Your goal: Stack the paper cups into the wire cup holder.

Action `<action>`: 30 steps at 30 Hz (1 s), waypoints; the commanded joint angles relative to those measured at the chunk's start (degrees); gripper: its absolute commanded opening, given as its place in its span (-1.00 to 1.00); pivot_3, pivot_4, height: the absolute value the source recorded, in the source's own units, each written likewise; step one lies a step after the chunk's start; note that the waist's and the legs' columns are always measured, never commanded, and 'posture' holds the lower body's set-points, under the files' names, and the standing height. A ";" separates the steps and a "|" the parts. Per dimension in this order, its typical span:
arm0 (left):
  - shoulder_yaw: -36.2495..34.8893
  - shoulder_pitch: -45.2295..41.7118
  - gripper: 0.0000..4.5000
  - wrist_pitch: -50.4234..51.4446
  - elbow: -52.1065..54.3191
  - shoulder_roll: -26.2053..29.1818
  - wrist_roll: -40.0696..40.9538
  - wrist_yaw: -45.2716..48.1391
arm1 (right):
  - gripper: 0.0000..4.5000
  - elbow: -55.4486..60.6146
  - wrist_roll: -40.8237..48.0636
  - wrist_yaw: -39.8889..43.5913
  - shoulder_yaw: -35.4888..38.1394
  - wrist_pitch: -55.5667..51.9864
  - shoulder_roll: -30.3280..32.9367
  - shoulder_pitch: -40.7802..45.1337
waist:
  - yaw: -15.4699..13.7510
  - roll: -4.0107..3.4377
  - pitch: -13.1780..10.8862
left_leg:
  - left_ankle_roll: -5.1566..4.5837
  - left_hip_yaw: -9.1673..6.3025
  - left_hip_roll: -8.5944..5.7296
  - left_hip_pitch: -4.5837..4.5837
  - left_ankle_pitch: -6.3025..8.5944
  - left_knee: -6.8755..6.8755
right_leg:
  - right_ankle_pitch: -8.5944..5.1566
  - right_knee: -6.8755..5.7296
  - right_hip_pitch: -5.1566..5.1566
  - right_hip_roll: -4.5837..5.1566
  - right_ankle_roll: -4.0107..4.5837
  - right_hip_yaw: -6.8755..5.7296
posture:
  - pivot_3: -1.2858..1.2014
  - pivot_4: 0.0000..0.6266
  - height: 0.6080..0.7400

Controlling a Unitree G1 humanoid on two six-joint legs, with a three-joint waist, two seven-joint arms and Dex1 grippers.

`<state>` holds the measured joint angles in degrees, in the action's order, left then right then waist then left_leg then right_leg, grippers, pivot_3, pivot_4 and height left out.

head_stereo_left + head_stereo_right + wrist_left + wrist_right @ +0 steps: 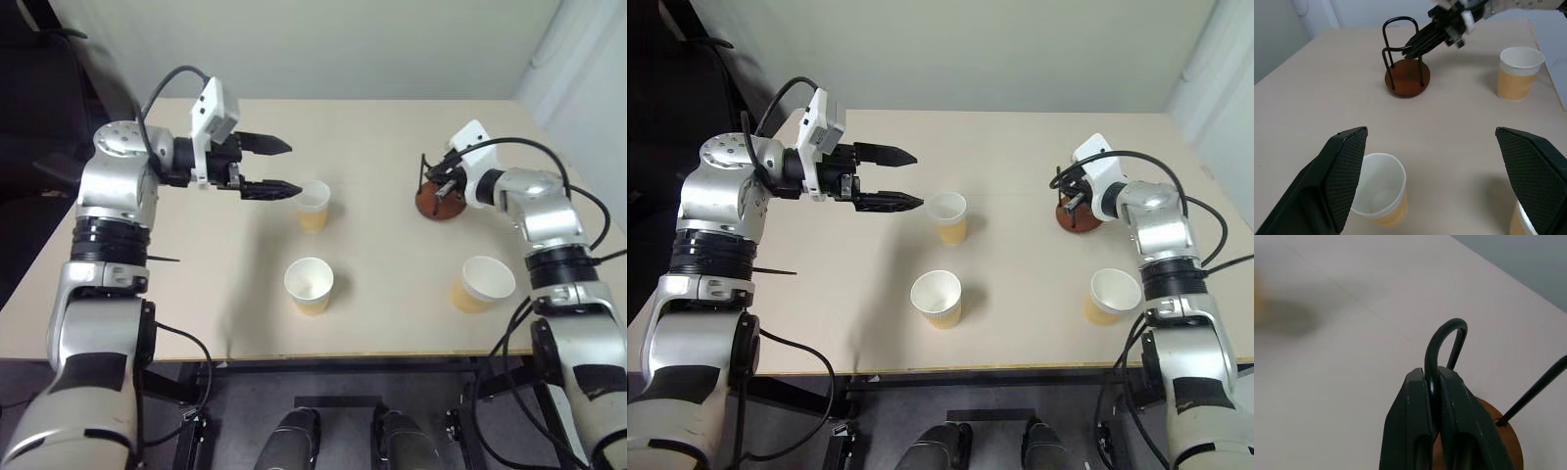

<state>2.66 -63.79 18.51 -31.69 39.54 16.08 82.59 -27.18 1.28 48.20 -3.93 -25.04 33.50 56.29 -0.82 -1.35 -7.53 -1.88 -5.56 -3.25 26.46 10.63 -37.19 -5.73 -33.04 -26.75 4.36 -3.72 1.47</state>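
The wire cup holder (439, 201), black wire on a reddish-brown disc, stands on the right of the table. My right gripper (1431, 374) is shut on one of its wire loops (1447, 333), the two fingers pinching the wire from both sides. Three tan paper cups stand upright: one in the middle (313, 204), one nearer the front (309, 284), one at the front right (482, 282). To the left of the middle cup and above the table hangs my left gripper (296, 168), open and pointing at that cup without touching it.
The beige table (382, 127) has bare room at the back and between the cups. Its front edge runs just below the two nearer cups. A pale wall stands behind the table and a dark chair is at the far left.
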 commanded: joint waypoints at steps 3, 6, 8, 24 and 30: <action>0.29 -2.48 1.00 2.09 -0.08 1.56 0.72 4.66 | -1.00 18.18 8.59 10.62 0.75 -9.01 3.60 -2.33 | 0.10 0.00 0.00 | -0.08 0.00 0.00 0.01 -0.05 0.00 | -0.01 0.00 -0.01 -0.01 0.01 0.00 | 0.03 -0.52 1.00; 1.11 -2.34 1.00 4.26 1.07 2.54 1.07 8.26 | -1.00 26.65 13.23 13.95 1.00 -14.94 5.18 -4.80 | 0.12 0.00 0.00 | -0.18 0.00 0.00 0.03 -0.12 0.01 | -0.03 0.00 -0.02 -0.02 0.03 -0.01 | 0.03 -0.52 1.00; 2.17 -1.66 1.00 5.19 2.48 3.77 1.37 9.65 | -1.00 31.26 15.06 15.32 0.47 -17.41 6.64 -6.70 | 0.09 0.00 0.00 | -0.20 0.00 0.00 0.02 -0.13 0.00 | -0.05 -0.01 -0.01 -0.02 0.04 0.00 | 0.03 -0.52 1.00; 11.27 5.15 1.00 9.08 17.21 15.95 12.67 9.91 | -1.00 42.51 20.40 16.61 -2.94 -20.50 8.46 -10.15 | 0.36 0.01 0.00 | 0.00 0.00 0.03 -0.03 -0.34 -0.02 | -0.07 -0.19 0.00 -0.04 0.13 0.04 | 0.03 -0.52 1.00; 10.54 6.17 1.00 10.23 18.98 17.17 13.18 9.91 | -1.00 43.88 21.75 16.45 -4.29 -20.63 8.48 -10.64 | 0.34 0.01 0.00 | -0.02 0.00 0.03 -0.03 -0.36 -0.01 | -0.09 -0.20 -0.01 -0.05 0.12 0.03 | 0.03 -0.52 1.00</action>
<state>14.40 -57.29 28.18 -14.68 55.44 28.37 90.61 14.44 22.12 64.57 -8.27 -45.85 41.69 45.33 -0.48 -1.35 -7.53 -1.90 -5.56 -3.22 26.43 10.27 -37.21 -5.82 -33.24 -26.77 4.31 -3.59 1.50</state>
